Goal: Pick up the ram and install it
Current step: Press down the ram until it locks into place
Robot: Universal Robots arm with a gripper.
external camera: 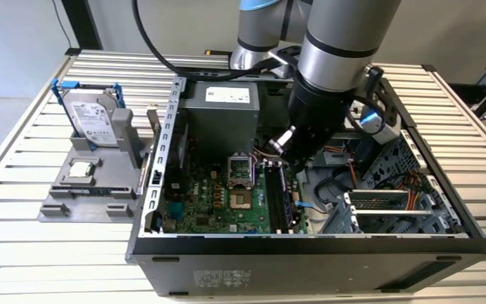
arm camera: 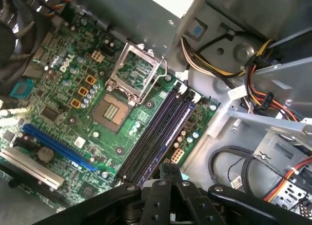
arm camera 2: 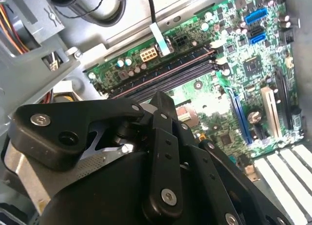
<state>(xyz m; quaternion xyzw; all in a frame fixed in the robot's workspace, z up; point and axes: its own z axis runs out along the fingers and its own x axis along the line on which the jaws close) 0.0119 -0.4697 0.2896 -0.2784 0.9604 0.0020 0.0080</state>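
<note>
Ram, a thin dark circuit-board stick with a bluish edge [external camera: 283, 194], appears to be seated among the long black motherboard slots [arm camera: 155, 133], just beneath the tool [external camera: 287, 149]; full seating cannot be confirmed; the tool's opening cannot be told; the open dark computer case [external camera: 311, 254] is carried on a white slatted bench [external camera: 23, 253].

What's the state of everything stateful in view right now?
Computer case: side open, interior exposed.
Processor socket: empty, retention frame flipped up.
Memory slots: cannot tell whether a stick is seated.
Hard drive: standing upright in the grey holder, outside the case.
Processor chip: lying flat on the holder.
End effector: inside the case, over the memory slots.
</note>
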